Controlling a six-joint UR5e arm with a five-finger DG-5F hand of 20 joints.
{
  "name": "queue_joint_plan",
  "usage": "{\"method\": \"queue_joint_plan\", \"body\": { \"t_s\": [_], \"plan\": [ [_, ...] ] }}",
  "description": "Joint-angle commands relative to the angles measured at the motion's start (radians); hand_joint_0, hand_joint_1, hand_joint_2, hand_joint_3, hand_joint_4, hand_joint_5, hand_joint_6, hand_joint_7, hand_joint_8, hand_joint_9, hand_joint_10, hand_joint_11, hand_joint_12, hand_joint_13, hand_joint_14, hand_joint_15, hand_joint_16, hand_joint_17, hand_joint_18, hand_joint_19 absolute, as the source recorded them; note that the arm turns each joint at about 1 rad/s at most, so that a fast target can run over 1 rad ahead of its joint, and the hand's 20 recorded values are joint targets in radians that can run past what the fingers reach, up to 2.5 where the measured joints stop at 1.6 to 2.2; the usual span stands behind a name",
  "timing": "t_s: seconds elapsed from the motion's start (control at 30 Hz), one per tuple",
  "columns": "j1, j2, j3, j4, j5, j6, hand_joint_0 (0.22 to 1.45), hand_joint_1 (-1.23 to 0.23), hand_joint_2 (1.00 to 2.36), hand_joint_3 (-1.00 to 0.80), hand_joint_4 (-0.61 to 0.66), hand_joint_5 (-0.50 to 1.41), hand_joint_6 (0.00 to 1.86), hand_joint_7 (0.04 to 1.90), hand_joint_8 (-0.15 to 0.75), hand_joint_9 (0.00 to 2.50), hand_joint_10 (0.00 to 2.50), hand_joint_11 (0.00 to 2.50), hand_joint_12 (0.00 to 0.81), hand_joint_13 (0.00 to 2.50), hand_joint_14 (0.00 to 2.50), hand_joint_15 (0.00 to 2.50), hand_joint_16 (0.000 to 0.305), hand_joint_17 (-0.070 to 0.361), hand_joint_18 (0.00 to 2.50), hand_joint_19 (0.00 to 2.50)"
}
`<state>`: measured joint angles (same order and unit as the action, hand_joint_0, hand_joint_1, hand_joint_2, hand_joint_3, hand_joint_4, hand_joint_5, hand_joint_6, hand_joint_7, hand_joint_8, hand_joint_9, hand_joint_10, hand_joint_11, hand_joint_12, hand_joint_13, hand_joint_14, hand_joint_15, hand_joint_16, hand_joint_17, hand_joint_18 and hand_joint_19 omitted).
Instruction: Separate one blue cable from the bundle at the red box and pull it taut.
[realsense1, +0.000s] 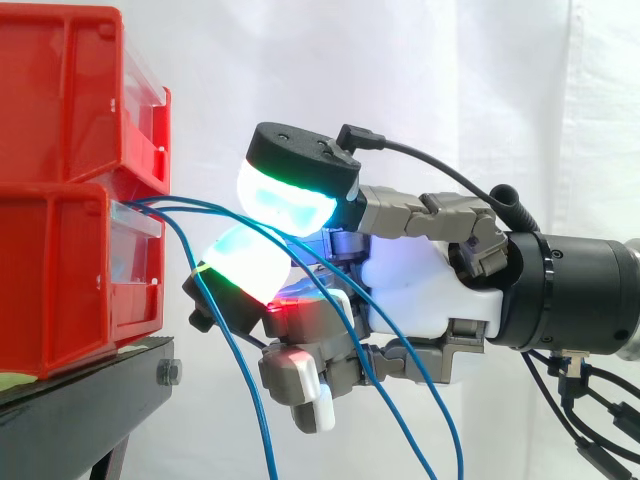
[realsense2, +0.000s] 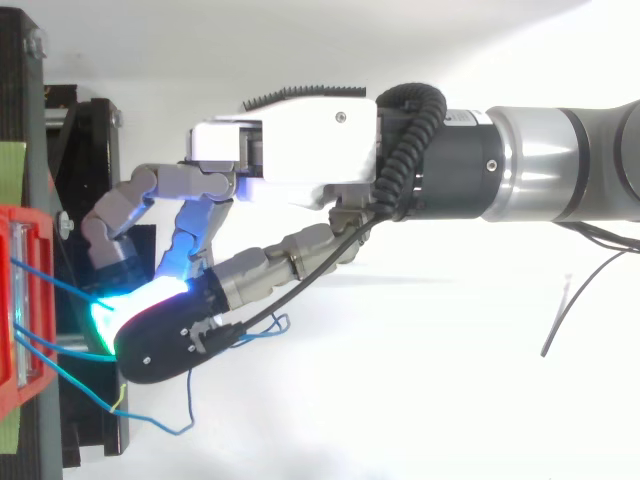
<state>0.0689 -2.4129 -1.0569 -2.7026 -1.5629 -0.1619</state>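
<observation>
Fingers (realsense1: 250, 262) and thumb of the hand (realsense1: 420, 290) press their glowing pads together on one blue cable (realsense1: 200, 206) just in front of the lower red bin (realsense1: 60, 280), while the other blue cables (realsense1: 245, 385) from that bin hang slack below.

The red box (realsense1: 60, 260) is shining like smooth plastic. The blue cables (realsense1: 246, 385) are looking smooth. The white curtain (realsense1: 500, 80) is hanging as soft cloth.
</observation>
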Motion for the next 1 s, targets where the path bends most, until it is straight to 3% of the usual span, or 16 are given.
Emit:
{"method": "queue_joint_plan", "body": {
  "t_s": [0.0, 0.2, 0.6, 0.97],
  "plan": [
    [0.000, 0.000, 0.000, 0.001, 0.003, -0.019, 0.66, -0.78, 1.01, -0.30, 0.07, -0.21, 0.85, 1.08, 0.246, 1.04, 0.02, 1.31, 0.353, 1.01, 0.03, 0.87, 0.053, 0.118, 0.83, 0.89],
    [0.000, 0.000, 0.000, -0.002, 0.000, -0.007, 0.73, -0.84, 1.01, -0.41, 0.04, -0.22, 0.86, 1.08, 0.239, 1.03, 0.02, 1.31, 0.341, 1.00, 0.03, 0.85, 0.052, 0.116, 0.82, 0.86],
    [0.000, 0.002, 0.003, -0.003, -0.003, -0.007, 0.71, -0.84, 1.01, -0.39, 0.08, -0.22, 0.87, 1.06, 0.240, 1.05, 0.02, 1.32, 0.345, 1.01, 0.03, 0.85, 0.051, 0.115, 0.82, 0.87],
    [0.000, 0.002, 0.003, -0.005, 0.000, 0.039, 0.64, -0.81, 1.02, -0.14, 0.02, -0.20, 0.88, 1.16, 0.254, 1.12, 0.02, 1.35, 0.342, 1.04, 0.03, 0.87, 0.051, 0.115, 0.85, 0.90]
  ]
}}
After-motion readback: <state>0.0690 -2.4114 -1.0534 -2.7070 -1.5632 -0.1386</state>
